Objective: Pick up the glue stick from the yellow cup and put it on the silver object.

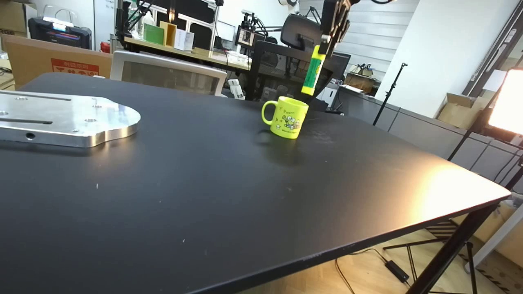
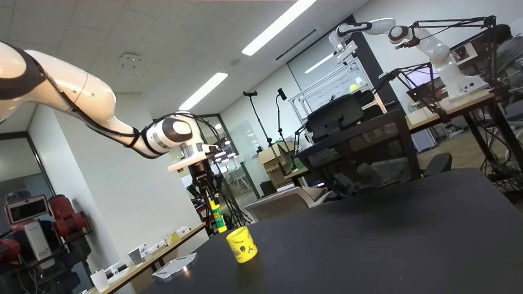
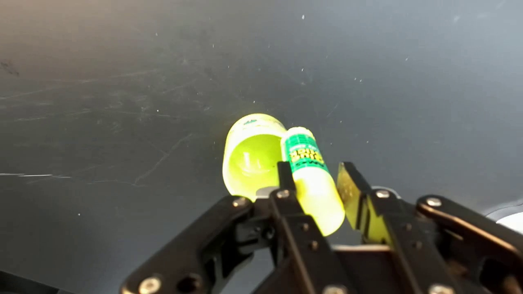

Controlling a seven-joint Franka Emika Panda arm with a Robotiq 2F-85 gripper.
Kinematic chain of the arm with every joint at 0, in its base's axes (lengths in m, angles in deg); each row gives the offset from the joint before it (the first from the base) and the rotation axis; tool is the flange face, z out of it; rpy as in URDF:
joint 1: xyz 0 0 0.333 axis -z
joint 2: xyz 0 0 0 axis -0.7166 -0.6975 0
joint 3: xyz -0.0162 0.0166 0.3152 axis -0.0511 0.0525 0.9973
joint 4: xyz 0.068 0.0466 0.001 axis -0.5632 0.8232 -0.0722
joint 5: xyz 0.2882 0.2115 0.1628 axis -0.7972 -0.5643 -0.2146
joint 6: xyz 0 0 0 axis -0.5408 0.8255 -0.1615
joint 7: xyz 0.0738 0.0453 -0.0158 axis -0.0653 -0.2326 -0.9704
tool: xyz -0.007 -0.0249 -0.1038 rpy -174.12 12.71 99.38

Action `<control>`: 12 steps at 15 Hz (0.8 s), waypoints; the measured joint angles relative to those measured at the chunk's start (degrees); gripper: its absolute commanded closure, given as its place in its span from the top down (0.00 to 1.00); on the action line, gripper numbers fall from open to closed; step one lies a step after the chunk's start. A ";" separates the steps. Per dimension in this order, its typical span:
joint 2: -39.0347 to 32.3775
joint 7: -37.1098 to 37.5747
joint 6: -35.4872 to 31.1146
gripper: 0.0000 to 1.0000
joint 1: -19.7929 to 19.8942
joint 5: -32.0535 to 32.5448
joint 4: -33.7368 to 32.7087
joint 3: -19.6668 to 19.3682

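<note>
My gripper [image 1: 322, 48] is shut on the upper yellow end of the glue stick [image 1: 313, 72], which hangs slightly tilted in the air. The gripper [image 2: 211, 197] and the glue stick [image 2: 218, 217] also show in an exterior view. The yellow cup [image 1: 288, 119] stands upright on the table just below the stick; it also shows in an exterior view [image 2: 242, 246]. In the wrist view the glue stick [image 3: 315, 181] lies between the fingers [image 3: 315, 169], beside the open mouth of the cup [image 3: 251, 163]. The silver object [image 1: 67, 116] lies flat on the table, also in an exterior view [image 2: 175, 265].
The dark table [image 1: 229, 196] bears the cup and the plate. A light-framed chair [image 1: 167, 73] and a dark mesh chair [image 2: 363, 159] stand at its edges. A cardboard box [image 1: 28, 61] stands behind. A bright lamp [image 1: 508, 102] stands beyond the table.
</note>
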 measured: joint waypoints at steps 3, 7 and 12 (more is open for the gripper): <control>5.18 0.62 7.66 0.08 -1.42 2.79 0.01 -0.36; 9.85 0.71 11.74 0.32 -3.81 4.90 0.49 -0.09; 10.66 0.82 12.24 0.32 -4.87 5.26 1.09 0.11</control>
